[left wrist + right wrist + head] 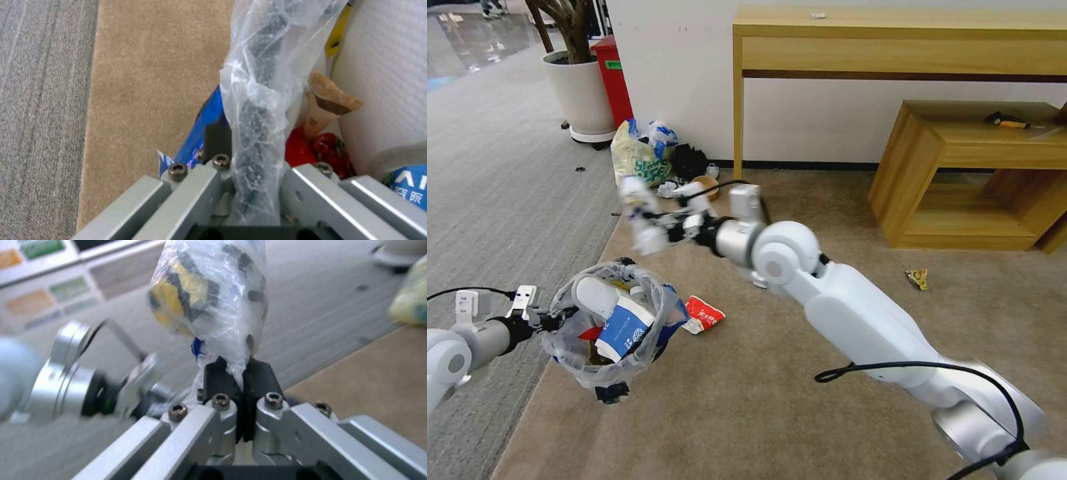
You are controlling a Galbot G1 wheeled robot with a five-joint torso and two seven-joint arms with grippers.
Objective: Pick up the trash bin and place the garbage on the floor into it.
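The robot's right arm (860,320) fills the near foreground of the head view, reaching from five o'clock toward eleven. Its right gripper (236,371) is pinched tight on a clear plastic packet (209,296) with yellow and black contents, hanging in the air beyond the trash bin (614,327). The packet's long axis runs crosswise to the fingertips. At nine o'clock the left gripper (249,173) clamps the bin's bagged rim, holding the bin off the carpet, mouth up and tilted slightly. It already holds a blue carton (624,330) and other litter. A red wrapper (704,313) lies on the carpet just beside it. Likely risks: the thin pinch slipping, or the packet released short of the mouth.
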